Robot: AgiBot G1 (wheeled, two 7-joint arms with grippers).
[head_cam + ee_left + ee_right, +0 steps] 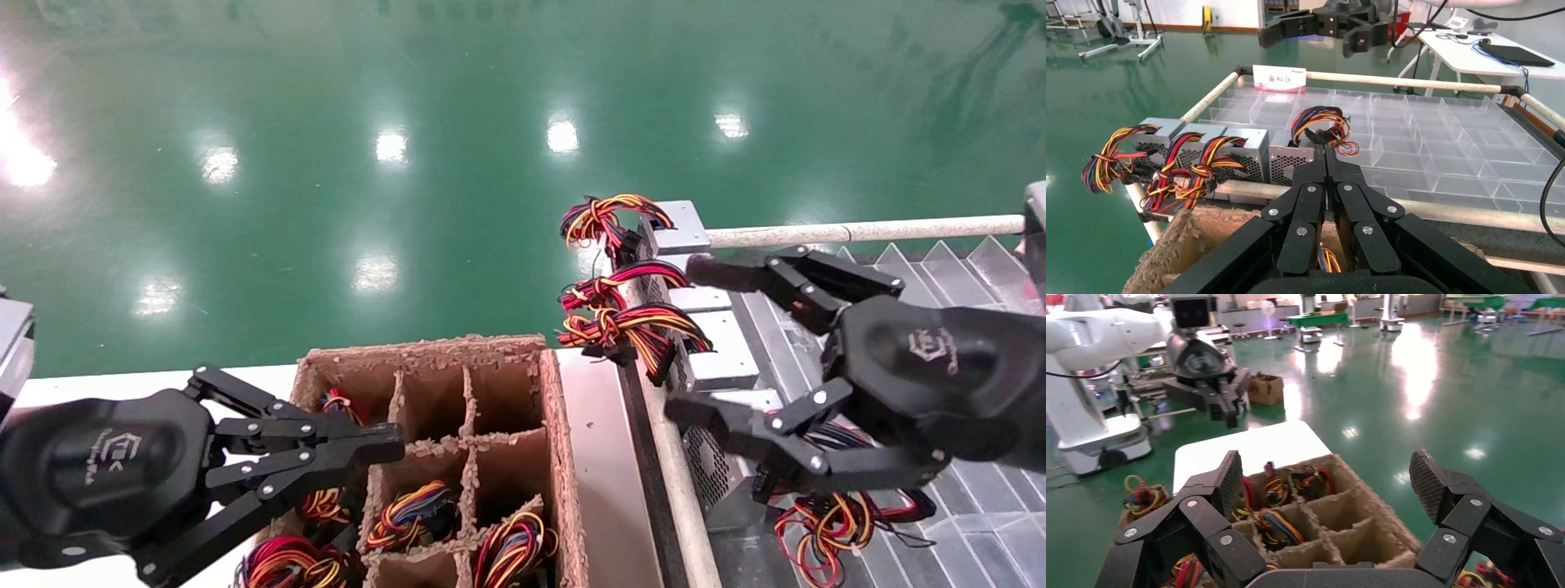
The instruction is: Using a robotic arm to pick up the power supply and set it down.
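The green floor (327,163) lies wide and bare beyond the work. A clear compartmented tray rack (1425,141), edged by a pale rail (858,230), carries a row of power supplies along its near side. The nearest power supply (711,457) sits beneath the spread fingers of the right gripper (695,343), its wires (825,523) loose below; the jaws are wide apart and hold nothing. Beside the rack, a cardboard divider box (458,425) holds more wire bundles in its cells. The left gripper (392,445) hovers over that box's near cells, fingers pressed together, empty.
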